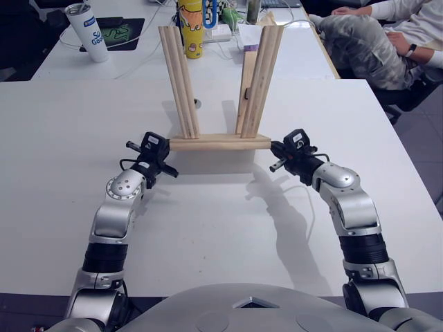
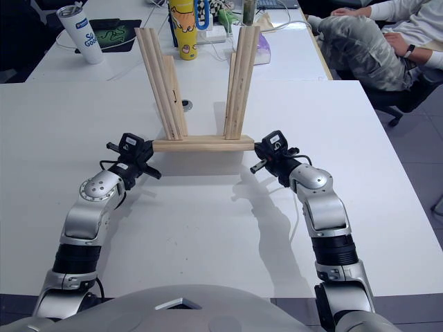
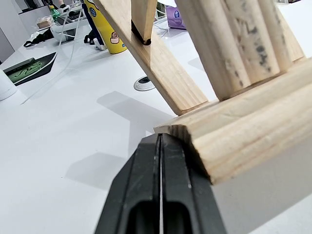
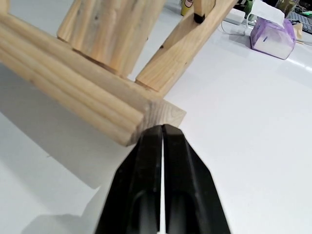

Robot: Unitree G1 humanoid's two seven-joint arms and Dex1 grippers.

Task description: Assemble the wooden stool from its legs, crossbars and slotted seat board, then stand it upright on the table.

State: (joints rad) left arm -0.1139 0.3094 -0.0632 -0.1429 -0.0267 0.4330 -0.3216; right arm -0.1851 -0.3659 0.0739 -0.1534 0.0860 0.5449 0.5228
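Left eye view: stool (image 1: 257, 83) inverted, legs (image 1: 181, 83) up, seat board (image 1: 220, 142) crosswise; left pincer (image 1: 165, 147), right pincer (image 1: 275, 147) closed, holding stool up between them.

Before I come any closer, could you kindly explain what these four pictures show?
This is a humanoid robot with two arms, each ending in a two-fingered gripper. Two pictures come from cameras in its head, looking down; the other two from its wrists. Above the white table a wooden stool is held upside down, seat board flat, legs up. The left gripper and right gripper sit at opposite ends of the seat board, both shut, holding the stool up between them.
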